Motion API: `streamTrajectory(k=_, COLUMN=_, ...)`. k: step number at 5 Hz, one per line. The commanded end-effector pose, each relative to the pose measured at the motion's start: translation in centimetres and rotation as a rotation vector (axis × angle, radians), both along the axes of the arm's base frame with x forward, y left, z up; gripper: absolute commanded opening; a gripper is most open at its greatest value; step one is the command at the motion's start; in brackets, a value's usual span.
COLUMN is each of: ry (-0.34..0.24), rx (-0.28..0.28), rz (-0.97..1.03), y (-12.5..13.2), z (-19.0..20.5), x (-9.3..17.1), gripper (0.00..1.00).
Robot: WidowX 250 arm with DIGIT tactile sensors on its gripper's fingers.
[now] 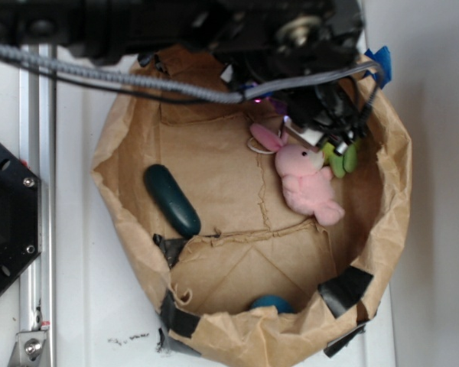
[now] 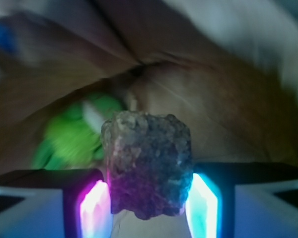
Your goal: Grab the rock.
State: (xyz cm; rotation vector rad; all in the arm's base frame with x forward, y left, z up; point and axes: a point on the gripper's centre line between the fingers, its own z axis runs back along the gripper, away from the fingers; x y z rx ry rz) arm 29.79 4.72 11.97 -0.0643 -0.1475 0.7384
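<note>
In the wrist view the gripper (image 2: 149,196) is clamped on the rock (image 2: 147,163), its glowing fingers (image 2: 95,203) pressed against both sides of the lumpy stone. From the exterior view it hangs over the far right of the brown paper bag (image 1: 130,229), just beyond the pink rabbit (image 1: 306,183), beside a green toy (image 1: 343,159).
</note>
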Motion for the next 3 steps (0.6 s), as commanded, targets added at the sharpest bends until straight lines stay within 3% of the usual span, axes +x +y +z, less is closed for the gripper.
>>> streamTrajectory(k=1, ry=0.017, rx=-0.13, rz=-0.398, y=-3.3, z=6.8, x=-2.1, gripper=0.0)
streamTrajectory(k=2, ry=0.04, rx=-0.142, rz=-0.47, y=-5.2, z=7.0, x=-4.4, gripper=0.0)
streamTrajectory(k=3, ry=0.028, rx=-0.114, rz=-0.485, y=-6.3, z=7.0, x=-6.0, gripper=0.0)
